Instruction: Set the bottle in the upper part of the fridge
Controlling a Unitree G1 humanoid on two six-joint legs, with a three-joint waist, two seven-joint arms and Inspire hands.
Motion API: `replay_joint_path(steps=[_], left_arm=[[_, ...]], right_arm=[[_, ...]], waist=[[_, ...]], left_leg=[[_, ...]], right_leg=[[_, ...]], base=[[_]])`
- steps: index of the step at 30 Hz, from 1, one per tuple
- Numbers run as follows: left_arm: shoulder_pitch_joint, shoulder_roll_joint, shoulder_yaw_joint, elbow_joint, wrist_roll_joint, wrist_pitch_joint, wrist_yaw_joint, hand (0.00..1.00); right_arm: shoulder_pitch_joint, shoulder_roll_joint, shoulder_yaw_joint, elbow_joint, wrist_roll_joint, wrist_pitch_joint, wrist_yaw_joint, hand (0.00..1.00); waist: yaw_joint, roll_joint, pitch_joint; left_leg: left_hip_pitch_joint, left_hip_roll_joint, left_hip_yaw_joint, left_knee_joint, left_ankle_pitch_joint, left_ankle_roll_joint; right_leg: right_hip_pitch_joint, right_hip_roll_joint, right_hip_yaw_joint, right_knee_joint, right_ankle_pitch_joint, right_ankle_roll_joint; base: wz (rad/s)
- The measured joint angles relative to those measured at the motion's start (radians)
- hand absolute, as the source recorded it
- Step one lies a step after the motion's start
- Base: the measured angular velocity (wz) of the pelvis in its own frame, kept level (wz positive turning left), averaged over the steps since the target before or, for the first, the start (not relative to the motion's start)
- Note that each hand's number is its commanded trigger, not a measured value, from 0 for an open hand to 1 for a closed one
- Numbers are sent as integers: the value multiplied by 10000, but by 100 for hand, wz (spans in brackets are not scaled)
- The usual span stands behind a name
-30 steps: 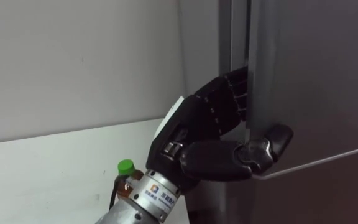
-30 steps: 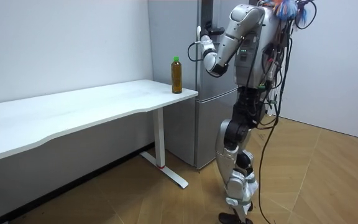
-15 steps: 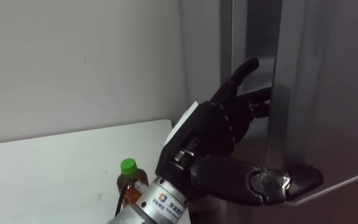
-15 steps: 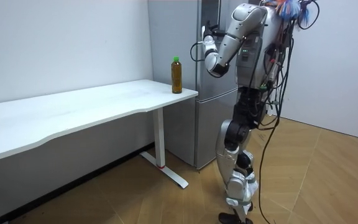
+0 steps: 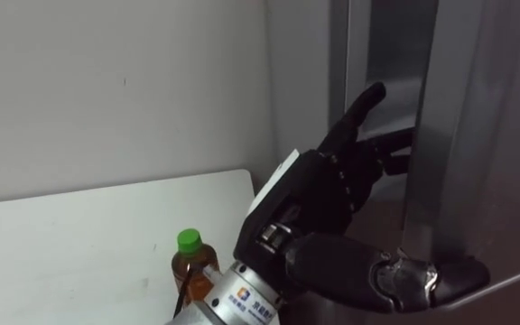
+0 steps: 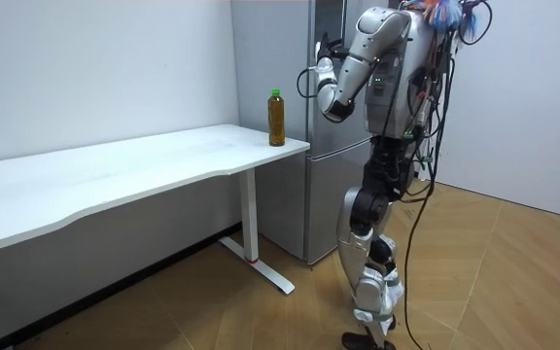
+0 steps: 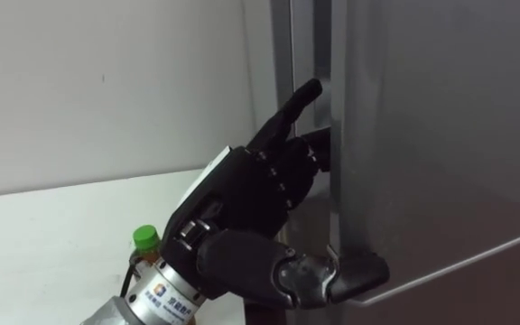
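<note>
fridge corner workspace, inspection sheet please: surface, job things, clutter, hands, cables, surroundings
surface: long white table, holding the bottle alone
job's things: amber plastic bottle with a green cap upright at the table's end by the tall grey fridge, untouched; grey upper fridge door ajar
clutter: nothing seen
hands: left hand at the door's edge, fingers hooked into the gap, thumb on its front
cables: black ones hanging from the robot's back
surroundings: plain white wall, wooden floor; robot stands facing the fridge
</note>
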Motion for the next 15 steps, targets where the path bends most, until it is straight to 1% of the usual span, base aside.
replay_joint_path(steps=[3, 6, 8, 10, 12, 14, 15], left_arm=[[-1, 10, 9, 47, -116, -42, -3, 0], [-2, 1, 3, 254, -256, -188, -3, 0], [-2, -89, 5, 465, -516, -241, -3, 0], [-2, -132, 5, 552, -667, -259, -3, 0], [-2, -133, 6, 546, -740, -258, -3, 0], [-2, -134, -11, 546, -893, -239, -3, 0], [-2, -134, -19, 546, -900, -231, -3, 0]], right_arm=[[-10, -37, 6, -12, 12, -5, -3, 0], [-7, -44, 7, -16, 100, -18, -9, 0], [-12, -44, 8, -30, 97, -23, -6, 0], [-25, -56, 7, -34, 89, -34, -4, 0], [-27, -82, 2, -37, 90, -39, -1, 0], [-38, -94, 4, -36, 92, -76, -3, 0], [-38, -93, 9, -36, 92, -83, -3, 0]], waist=[[0, 14, -9], [-28, 22, -12], [-89, 48, -7], [-127, 78, 10], [-169, 128, 5], [-185, 163, 3], [-193, 164, 3]], left_leg=[[-5, 25, 230, -6, -1, 1], [2, 46, 465, -6, -13, 22], [12, 46, 520, -10, -47, 75], [-7, 46, 588, -17, -67, 107], [-29, 51, 752, -28, -80, 129], [-21, 69, 1037, -41, -81, 133], [-20, 70, 1069, -41, -82, 135]], right_leg=[[-62, 12, 112, 29, 20, 8], [-123, 9, 264, 101, 59, 19], [-163, 37, 435, 137, 89, 54], [-184, 39, 495, 137, 127, 81], [-222, 37, 527, 142, 151, 111], [-275, 34, 650, 148, 206, 142], [-281, 37, 679, 143, 222, 147]], base=[[-11], [-11], [-5], [-5], [-5], [-12], [-13]])
